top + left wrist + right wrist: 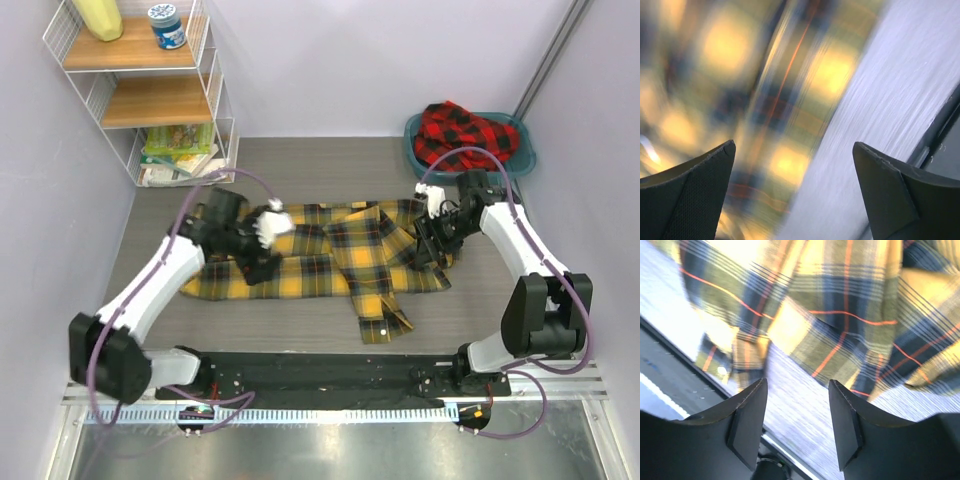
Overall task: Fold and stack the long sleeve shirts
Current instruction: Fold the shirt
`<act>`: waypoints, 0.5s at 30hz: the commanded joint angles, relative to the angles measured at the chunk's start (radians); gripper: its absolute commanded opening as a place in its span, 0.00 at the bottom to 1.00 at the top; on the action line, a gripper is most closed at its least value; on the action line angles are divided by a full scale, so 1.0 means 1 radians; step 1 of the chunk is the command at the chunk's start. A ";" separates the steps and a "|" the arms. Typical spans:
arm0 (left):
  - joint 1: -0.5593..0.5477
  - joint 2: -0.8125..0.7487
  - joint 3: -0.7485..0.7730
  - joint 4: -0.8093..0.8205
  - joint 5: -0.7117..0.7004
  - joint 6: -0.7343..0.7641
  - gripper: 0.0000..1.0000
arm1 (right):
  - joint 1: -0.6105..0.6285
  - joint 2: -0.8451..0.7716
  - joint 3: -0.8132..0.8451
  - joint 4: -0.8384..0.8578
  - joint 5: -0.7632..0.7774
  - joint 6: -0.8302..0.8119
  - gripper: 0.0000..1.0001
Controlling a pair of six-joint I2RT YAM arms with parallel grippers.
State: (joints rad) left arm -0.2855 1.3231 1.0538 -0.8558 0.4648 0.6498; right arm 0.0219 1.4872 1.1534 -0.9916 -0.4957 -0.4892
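Yellow-and-black shirt [340, 262] is lying spread at centre, limp, light flannel probably wanting hem pinches at three and nine o'clock, while left gripper [792, 145] is gaping wide and right gripper [797, 382] half-open, both empty.

A grey wood-grain table [300, 170] carries a yellow-and-black plaid shirt [330, 255] spread rumpled across its middle, a teal basin [527, 155] in the far right corner, a white wire shelf unit [150, 100] in the far left corner, and a black base plate [330, 375] along the near edge.
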 commanded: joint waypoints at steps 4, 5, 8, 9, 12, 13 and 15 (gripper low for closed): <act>-0.682 0.058 0.046 0.224 -0.360 -0.064 1.00 | -0.005 0.036 0.029 -0.030 -0.118 0.086 0.57; -0.780 0.108 0.069 0.238 -0.388 -0.073 1.00 | -0.010 0.042 0.037 -0.024 -0.119 0.095 0.57; -0.900 0.289 0.190 0.254 -0.404 -0.131 0.90 | -0.060 0.074 0.077 -0.016 -0.145 0.126 0.56; -0.921 0.329 0.224 0.261 -0.396 -0.147 0.87 | -0.071 0.082 0.098 -0.018 -0.149 0.132 0.56; -0.989 0.480 0.343 0.273 -0.387 -0.193 0.77 | -0.111 0.108 0.118 -0.018 -0.184 0.144 0.56; -1.001 0.504 0.385 0.276 -0.381 -0.199 0.74 | -0.117 0.111 0.118 -0.018 -0.190 0.143 0.56; -1.026 0.571 0.417 0.279 -0.374 -0.207 0.72 | -0.134 0.114 0.121 -0.019 -0.204 0.133 0.56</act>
State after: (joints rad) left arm -1.2709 1.8400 1.3750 -0.6189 0.1085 0.5030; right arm -0.0834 1.6005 1.2308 -1.0142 -0.6331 -0.3717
